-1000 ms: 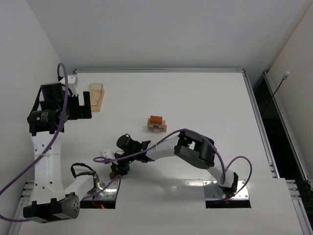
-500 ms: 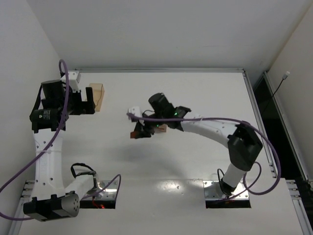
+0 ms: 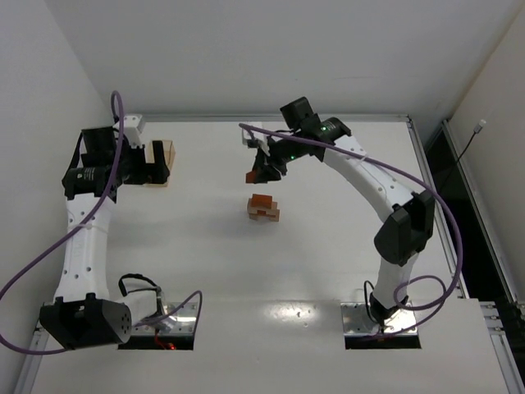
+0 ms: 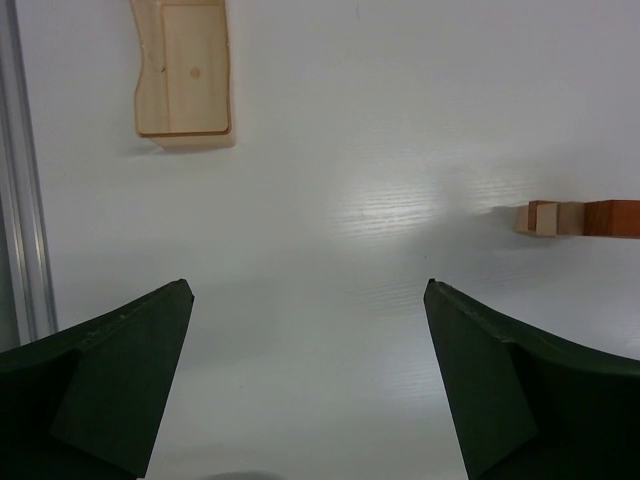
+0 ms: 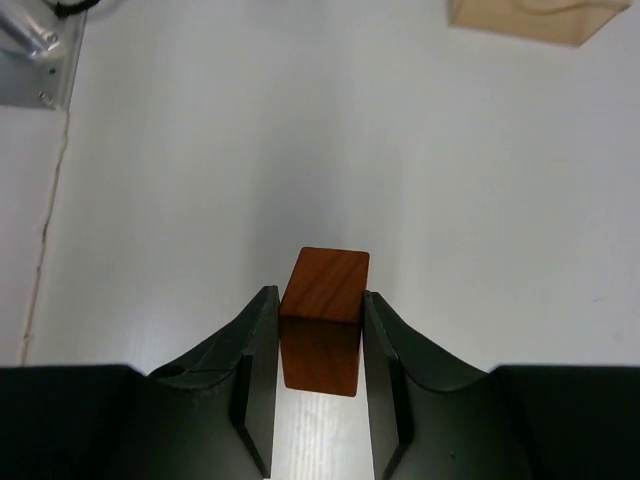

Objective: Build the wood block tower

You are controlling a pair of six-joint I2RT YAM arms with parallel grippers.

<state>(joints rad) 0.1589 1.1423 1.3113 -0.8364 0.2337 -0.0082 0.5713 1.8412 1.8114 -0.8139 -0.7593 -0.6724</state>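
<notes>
In the top view, the two arm bases (image 3: 271, 324) sit at the bottom edge of the white table (image 3: 328, 271). In the middle of the frame stands the tower (image 3: 262, 208) — a small low stack, pale pieces below and a red-brown piece on top. Nothing touches it.

A little higher in the frame is the right gripper (image 3: 261, 168), on an arm that bends in from the right. Something small and dark red shows at its tip, but this view is too small to say more. The right wrist view makes it plain. Two dark fingers (image 5: 255, 340) pinch a red-brown block (image 5: 323, 300), one on each side, at the bottom middle of the frame.

At the upper left of the top view, the left gripper (image 3: 152, 168) is just beside a pale wooden tray (image 3: 167, 149) and hides part of it. Here you cannot tell how its jaws stand. The left wrist view shows them spread wide, with only bare table between them. That view also shows part of the tray at its upper left, and the tower from the side at its right edge — pale bits, then a red-brown bit cut off by the frame. One pale corner of the tray peeks in at the top right of the right wrist view.
</notes>
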